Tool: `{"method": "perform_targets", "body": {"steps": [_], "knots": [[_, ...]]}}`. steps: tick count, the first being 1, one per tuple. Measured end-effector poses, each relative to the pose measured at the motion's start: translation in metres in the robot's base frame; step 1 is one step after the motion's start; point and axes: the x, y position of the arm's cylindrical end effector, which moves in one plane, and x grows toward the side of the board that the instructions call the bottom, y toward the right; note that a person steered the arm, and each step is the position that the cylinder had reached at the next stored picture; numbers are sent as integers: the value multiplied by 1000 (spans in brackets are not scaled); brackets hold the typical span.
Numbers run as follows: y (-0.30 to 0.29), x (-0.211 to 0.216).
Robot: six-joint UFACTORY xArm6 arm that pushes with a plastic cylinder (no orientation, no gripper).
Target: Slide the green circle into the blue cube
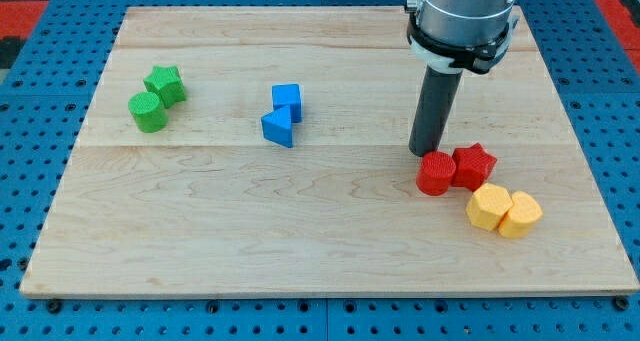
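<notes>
The green circle (148, 112) lies at the board's left, touching a green star (165, 84) just above and to its right. The blue cube (287, 99) sits left of the board's middle, with a blue triangular block (279, 128) touching its lower side. My tip (429, 152) rests at the board's right, far from the green circle and the blue cube, right against the upper left of a red cylinder (436, 173).
A red star (474, 166) touches the red cylinder on its right. Two yellow blocks (489, 206) (520, 214) lie side by side below it. The wooden board (220, 231) lies on a blue pegboard table.
</notes>
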Motion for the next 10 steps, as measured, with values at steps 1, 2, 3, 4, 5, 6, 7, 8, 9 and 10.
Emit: {"method": "perform_targets", "body": {"steps": [1, 2, 3, 4, 5, 6, 7, 8, 9, 10], "knots": [[-34, 0], [-58, 0], [-67, 0], [-68, 0], [-90, 0], [-121, 0], [-179, 1], [-240, 1], [-195, -10], [-161, -25]]}}
